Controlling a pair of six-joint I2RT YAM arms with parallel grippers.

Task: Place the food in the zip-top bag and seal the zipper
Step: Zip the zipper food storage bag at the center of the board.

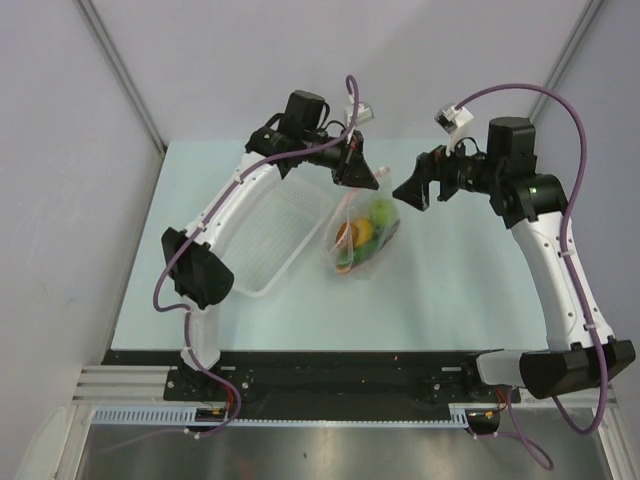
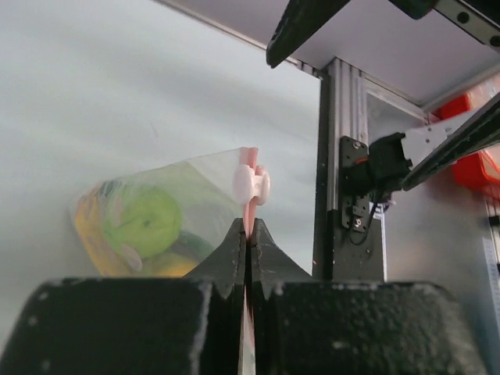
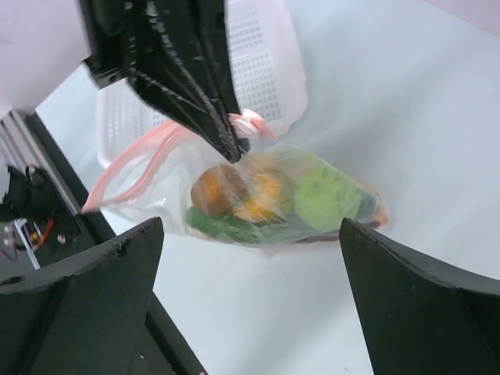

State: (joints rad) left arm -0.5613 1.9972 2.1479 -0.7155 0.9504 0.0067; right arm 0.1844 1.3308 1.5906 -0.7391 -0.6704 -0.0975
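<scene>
The clear zip-top bag (image 1: 362, 238) hangs in the air right of the tray, with the food (image 1: 368, 228) inside: a lime-green ball (image 3: 328, 195), orange and yellow pieces (image 3: 242, 191) and a green cucumber (image 3: 226, 225). My left gripper (image 1: 357, 174) is at the bag's far end. In the left wrist view its jaws are shut (image 2: 248, 234) on the pink-red zipper (image 2: 248, 160), just below a white slider (image 2: 251, 184). My right gripper (image 1: 412, 190) stands open to the right of the bag. In the right wrist view nothing sits between its fingers (image 3: 246, 234), and the bag hangs beyond them.
The white plastic tray (image 1: 262, 288) sits left of the bag under the left arm, with nothing in it. The table's near edge meets a black rail (image 1: 330, 375) by the arm bases. Grey walls close in the far side and both flanks.
</scene>
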